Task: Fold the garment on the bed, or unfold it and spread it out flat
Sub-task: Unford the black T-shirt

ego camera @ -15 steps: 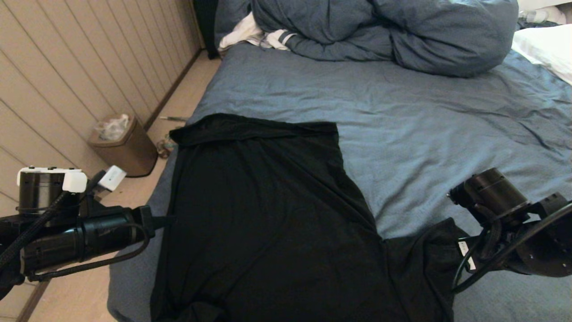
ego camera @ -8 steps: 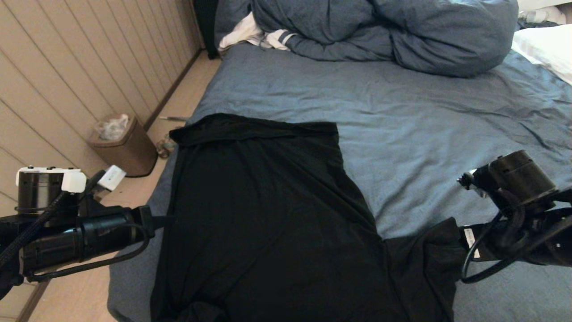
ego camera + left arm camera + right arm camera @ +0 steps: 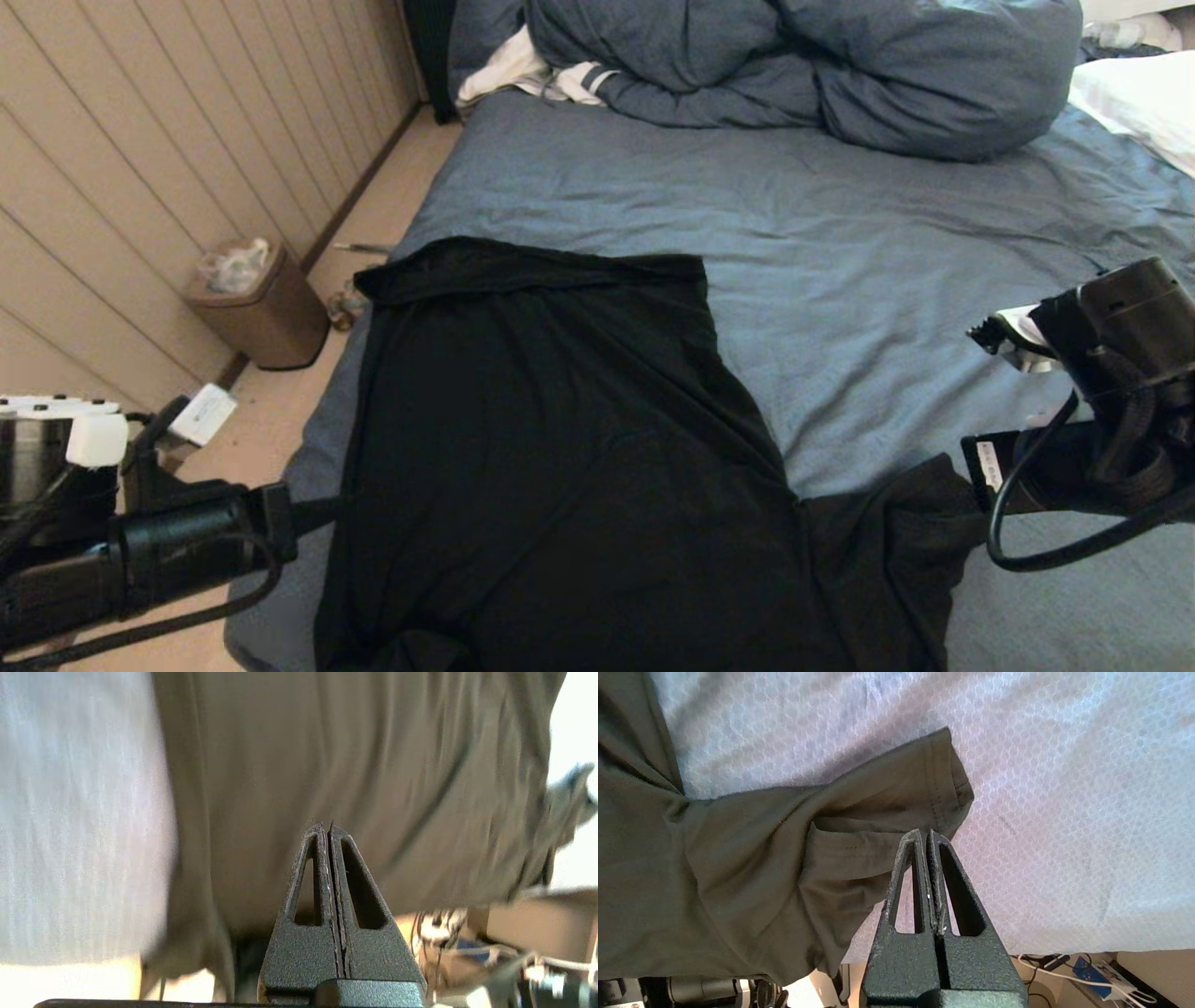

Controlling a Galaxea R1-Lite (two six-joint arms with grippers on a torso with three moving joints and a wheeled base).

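While the garment (image 3: 551,448) lies plain side up on the bed (image 3: 887,280), spread over the near-left part of the sheet, both my pincers sit shut w/ nothing in them. Shirt body runs from near edge of bed away from me, far hem folded back on itself in a narrow band. One short sleeve sticks out to the right at the near end, bunched and creased, cuff turned under a bit. No print visible from the head view.

Left pincer (image 3: 327,828): fingers pressed flat together, tips hovering above the shirt fabric, no cloth between them. Left arm reaches in from the left at the bed's edge, tip right at the shirt's left side seam.

Right pincer (image 3: 923,835): also closed tight, empty, tips just beside the sleeve cuff. Can't tell if they touch it. Right arm comes in from the right, over bare sheet, next to that sleeve.

Background: bunched blue-grey duvet (image 3: 803,65) at the far end of the bed, well apart from the shirt; white striped cloth (image 3: 523,75) peeking out beside it; white pillow (image 3: 1139,103) at far right. Small brown bin (image 3: 257,308) on the floor by the panelled wall, left of the bed.
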